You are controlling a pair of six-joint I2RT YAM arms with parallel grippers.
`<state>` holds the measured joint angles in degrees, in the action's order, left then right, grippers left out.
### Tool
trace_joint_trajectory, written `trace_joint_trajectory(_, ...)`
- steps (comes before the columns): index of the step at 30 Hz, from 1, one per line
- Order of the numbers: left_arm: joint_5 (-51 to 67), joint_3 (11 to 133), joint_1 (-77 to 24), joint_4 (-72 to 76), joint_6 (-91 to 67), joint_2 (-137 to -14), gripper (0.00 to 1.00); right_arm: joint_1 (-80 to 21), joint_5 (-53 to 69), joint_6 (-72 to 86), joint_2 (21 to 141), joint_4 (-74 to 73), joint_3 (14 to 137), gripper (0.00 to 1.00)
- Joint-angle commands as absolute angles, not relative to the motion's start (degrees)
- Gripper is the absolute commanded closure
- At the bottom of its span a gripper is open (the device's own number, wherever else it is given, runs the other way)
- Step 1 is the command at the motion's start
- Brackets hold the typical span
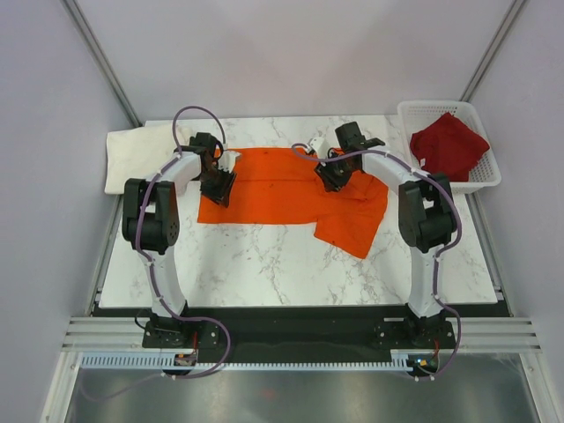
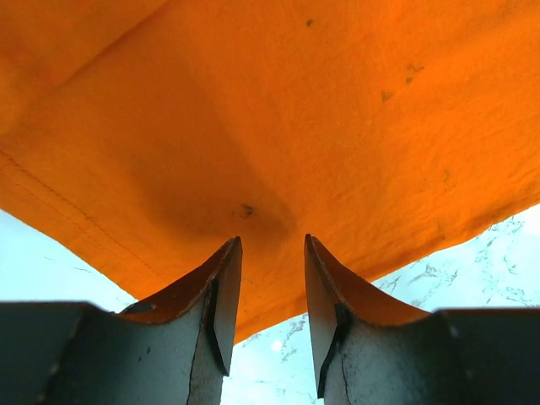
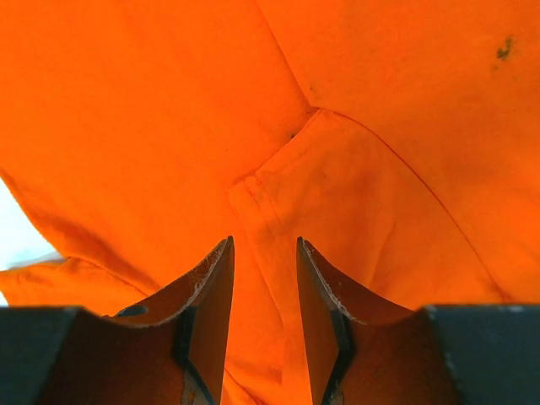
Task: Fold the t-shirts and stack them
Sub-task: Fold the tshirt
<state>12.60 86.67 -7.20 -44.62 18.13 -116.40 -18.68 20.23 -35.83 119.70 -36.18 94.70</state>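
Observation:
The bright orange t-shirt (image 1: 282,189) lies spread on the marble table, one part trailing toward the front right. My left gripper (image 1: 218,188) is open right over its left edge; the wrist view shows orange cloth (image 2: 278,118) and its hem just past my spread fingers (image 2: 221,287). My right gripper (image 1: 332,176) is open over the shirt's upper right part, above a seam (image 3: 278,181), with nothing between its fingers (image 3: 215,287). The dark red t-shirt (image 1: 448,145) lies crumpled in the basket. The cream-white t-shirt (image 1: 141,157) lies folded at the table's back left.
A white plastic lattice basket (image 1: 489,176) stands at the back right corner of the marble table (image 1: 264,264). Grey walls close in the left, right and back.

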Motion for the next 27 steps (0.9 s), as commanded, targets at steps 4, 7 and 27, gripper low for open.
trace_joint_trajectory(4,13.8,85.3,-7.0,-42.5,15.9,-115.3,0.57,-19.9,20.5,-35.9,123.3,-34.5,97.9,0.57)
trace_joint_trajectory(7,13.3,85.3,-7.0,-42.5,16.3,-115.3,0.57,-20.6,20.1,-35.9,124.2,-34.5,98.7,0.56)
trace_joint_trajectory(27,12.0,86.0,-7.0,-42.5,16.4,-116.0,0.57,-21.3,16.1,-35.2,125.9,-32.4,98.3,0.75)
